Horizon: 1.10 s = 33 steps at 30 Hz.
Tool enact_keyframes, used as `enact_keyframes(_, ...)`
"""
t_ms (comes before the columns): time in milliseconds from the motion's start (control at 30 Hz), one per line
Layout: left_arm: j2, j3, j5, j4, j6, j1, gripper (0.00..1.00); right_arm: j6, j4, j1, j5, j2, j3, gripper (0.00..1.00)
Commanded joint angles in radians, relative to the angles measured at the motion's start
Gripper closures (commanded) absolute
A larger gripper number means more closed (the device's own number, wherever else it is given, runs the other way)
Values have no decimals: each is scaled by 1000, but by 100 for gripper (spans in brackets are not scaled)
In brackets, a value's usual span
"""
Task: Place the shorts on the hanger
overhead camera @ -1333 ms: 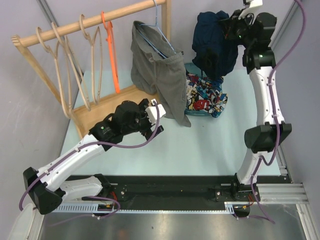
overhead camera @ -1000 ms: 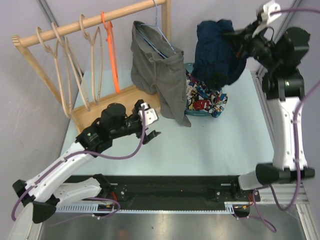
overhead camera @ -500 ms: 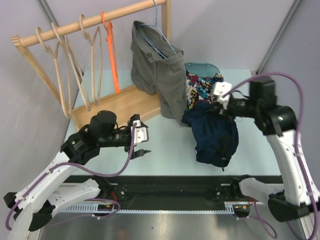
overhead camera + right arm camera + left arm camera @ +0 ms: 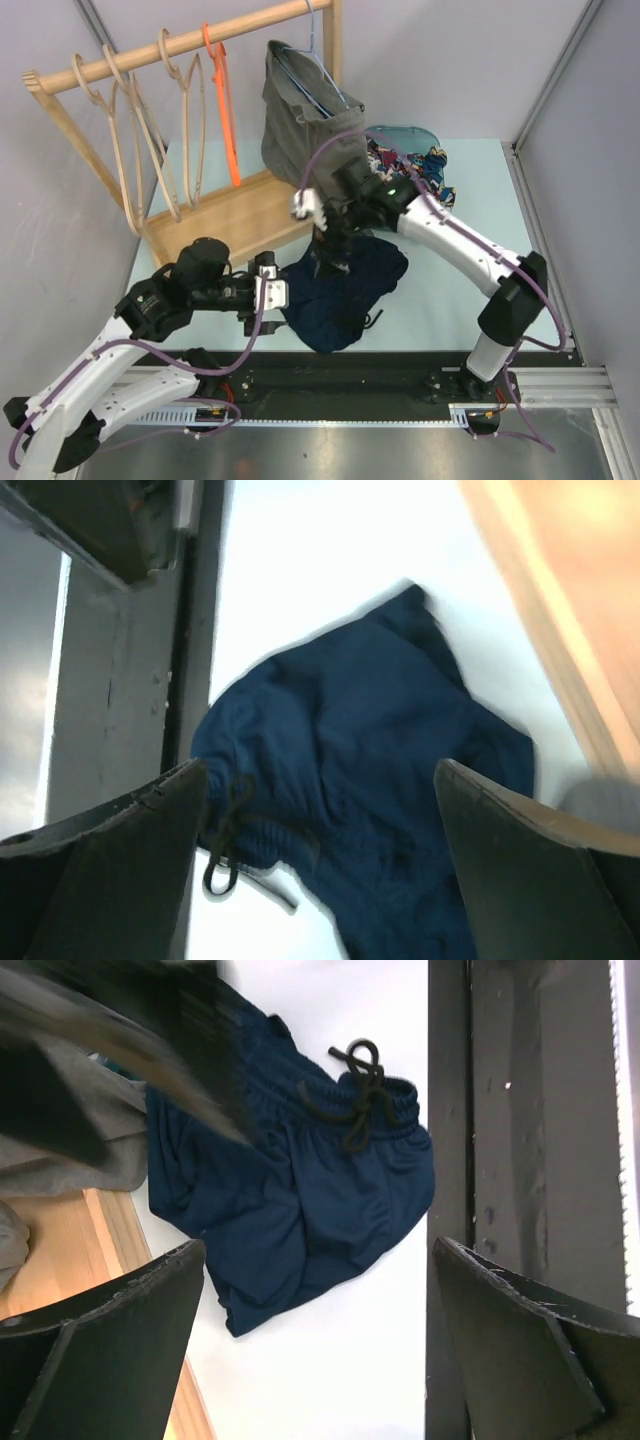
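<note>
Counter: pale blue-green counter walled by grey panels, with a black rail along its near edge.
Rack: pale wooden clothes rack at the rear left, its flat base on the counter.
Grey garment: grey fabric shorts draped on a thin blue wire hanger at the rack's right end.
Task garment: dark navy blue soft fabric shorts lie crumpled on the counter, front centre, just off the rack base.
Long axis: diagonal, from rear right to near left.
Facing: waistband toward the near edge, legs toward the rack base.
Edges: waistband reaches the black rail; bare counter lies open to the shorts' right.
Other clothes: colourful patterned clothes heaped at the rear, behind the right arm.
Hanger: thin bright orange plastic hanger hangs from the rail between the pale wooden hangers and the grey shorts, well apart from the navy shorts.
Right end effector: over the shorts' rear part, fingers spread wide, gripping nothing.
Left end effector: just beside the shorts' left side, fingers spread wide, empty.
Drawstring: black cord knotted on the waistband.
</note>
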Motion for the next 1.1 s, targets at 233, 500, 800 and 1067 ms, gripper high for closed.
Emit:
enact_keyframes(233,424,121,14,206,127,-28,12,433,54,-518,-87,-402,-233,0)
enact_keyframes(500,868,312,-35,340,167,-146,26,509,-8,-827,-103,-566,-371,1)
enact_keyframes(800,1163,361,-163,481,326,-168,34,527,-64,-898,-81,-669,-399,1)
enact_keyframes(1067,1171,327,-180,524,311,-162,74,506,-98,-904,-75,-696,-405,1)
